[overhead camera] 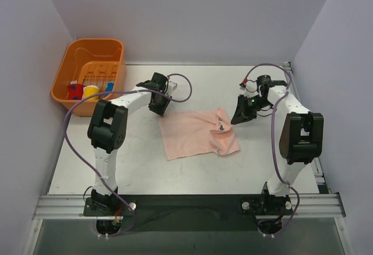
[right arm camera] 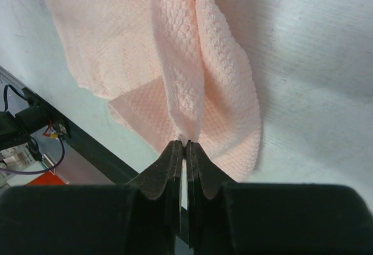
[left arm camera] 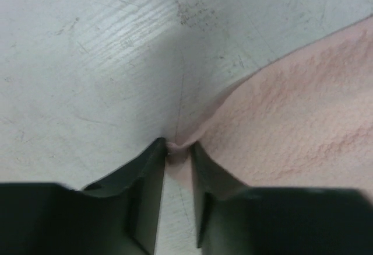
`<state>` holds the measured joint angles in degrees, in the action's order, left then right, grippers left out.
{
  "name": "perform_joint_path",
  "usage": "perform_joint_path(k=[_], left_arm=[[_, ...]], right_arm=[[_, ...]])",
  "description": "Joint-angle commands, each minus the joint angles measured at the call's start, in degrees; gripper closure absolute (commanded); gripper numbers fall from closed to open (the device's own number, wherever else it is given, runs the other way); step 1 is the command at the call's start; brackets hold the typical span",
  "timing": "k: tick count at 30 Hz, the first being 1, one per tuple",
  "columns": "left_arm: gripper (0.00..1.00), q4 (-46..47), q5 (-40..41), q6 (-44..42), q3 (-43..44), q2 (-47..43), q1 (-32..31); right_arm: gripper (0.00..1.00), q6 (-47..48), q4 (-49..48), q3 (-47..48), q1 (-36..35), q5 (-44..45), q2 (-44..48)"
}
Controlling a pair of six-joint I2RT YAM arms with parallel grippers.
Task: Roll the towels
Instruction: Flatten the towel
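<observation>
The pale pink towel [overhead camera: 195, 133] lies on the table's middle, its right part bunched and folded over. My left gripper [overhead camera: 158, 108] is at the towel's far left corner; in the left wrist view its jaws [left arm camera: 177, 150] are closing on that corner of the towel [left arm camera: 291, 121], low over the table. My right gripper [overhead camera: 236, 118] is at the towel's far right side; in the right wrist view it [right arm camera: 185, 145] is shut on a raised fold of the towel [right arm camera: 186, 62], which hangs down from the tips. The green and blue towel is out of view.
An orange basket [overhead camera: 96, 42] holding small coloured items stands at the back left. A metal rail [overhead camera: 186, 204] runs along the near edge and shows dark in the right wrist view [right arm camera: 87, 144]. Walls enclose the left, back and right.
</observation>
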<state>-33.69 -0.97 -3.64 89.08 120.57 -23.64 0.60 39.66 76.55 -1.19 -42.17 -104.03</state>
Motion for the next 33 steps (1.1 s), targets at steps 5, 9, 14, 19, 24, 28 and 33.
perform_joint_path(k=[5, 9, 14, 19, 24, 28, 33], left_arm=[[1.0, -0.4, 0.5, -2.8, -1.5, -0.6, 0.3], [1.0, -2.5, 0.3, -5.1, 1.8, -7.9, 3.0], [1.0, -6.4, -2.7, -7.6, 10.2, -14.3, 8.3], [1.0, -8.1, -9.7, -8.7, 8.2, -23.4, 13.6], [1.0, -8.1, -14.1, -10.2, -0.8, -36.7, 15.5], [1.0, -8.6, -14.2, -10.2, -8.1, -48.0, 17.9], [1.0, -9.5, -11.8, -10.7, -16.1, -62.3, 18.6]], right_arm=[[1.0, 4.8, 5.2, 3.5, 3.7, 2.8, 2.7], [1.0, 11.9, 10.0, 7.4, 6.7, 5.9, 4.6], [1.0, 18.6, 12.8, 11.7, 12.2, 11.1, 10.6], [1.0, 22.6, 13.4, 11.3, 16.9, 12.6, 17.3], [1.0, 24.6, 13.7, 5.7, 18.9, 11.5, 28.9], [1.0, 25.6, 14.1, -0.2, 19.5, 11.7, 40.2], [1.0, 24.6, 17.6, -2.0, 19.8, 13.1, 53.3]])
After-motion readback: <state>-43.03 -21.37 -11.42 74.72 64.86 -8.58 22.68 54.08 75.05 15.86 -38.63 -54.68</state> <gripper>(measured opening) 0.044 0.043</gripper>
